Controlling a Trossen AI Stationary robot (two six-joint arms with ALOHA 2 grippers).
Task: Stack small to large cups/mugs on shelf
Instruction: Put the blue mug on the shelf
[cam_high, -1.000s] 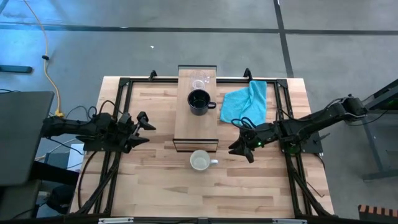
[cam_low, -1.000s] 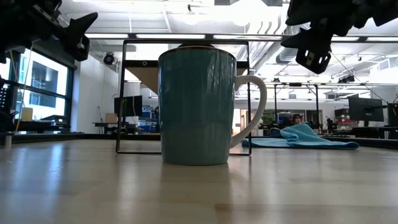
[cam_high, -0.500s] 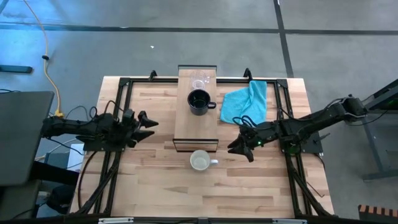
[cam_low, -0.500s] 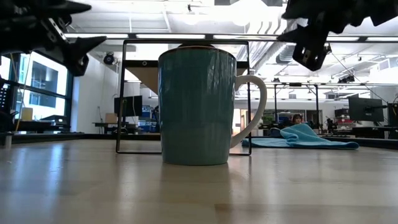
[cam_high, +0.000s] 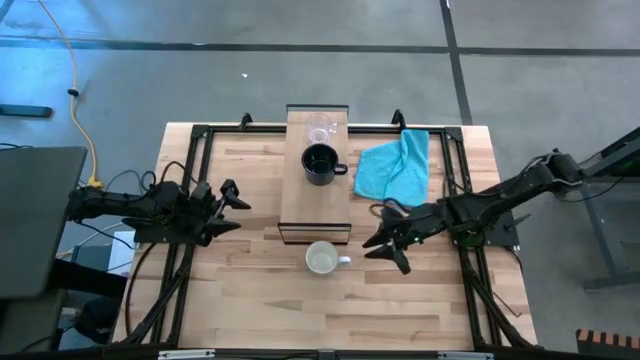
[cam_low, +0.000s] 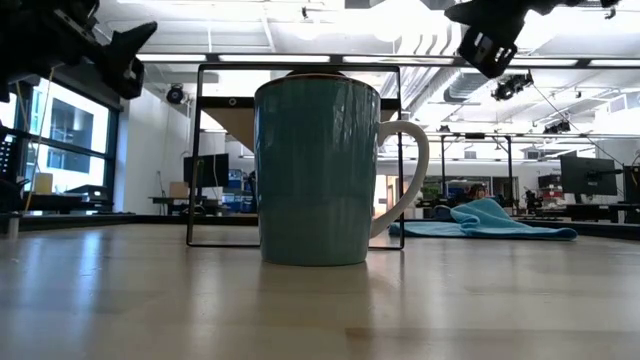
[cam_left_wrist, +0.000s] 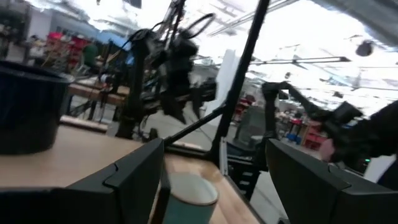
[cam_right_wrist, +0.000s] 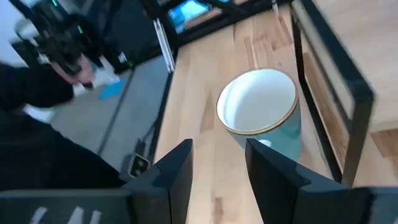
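Small clear glass cup (cam_high: 320, 133) and black handled mug (cam_high: 321, 164) sit on the long light-wood shelf (cam_high: 316, 205); the white handled mug (cam_high: 322, 260), just in front of the shelf, remains; right gripper (cam_high: 390, 248) beside it, jaws parted; left gripper (cam_high: 228, 208) waits left of the shelf, jaws parted

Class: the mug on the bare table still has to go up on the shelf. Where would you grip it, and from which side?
Grip the white mug's rim wall from above. It stands upright, mouth open, and its handle points toward the right gripper, hovering open alongside.

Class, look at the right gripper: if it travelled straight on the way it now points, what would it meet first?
Probably the white mug: the open right gripper points toward it, nothing between them. Depth is uncertain; it may pass above the rim.
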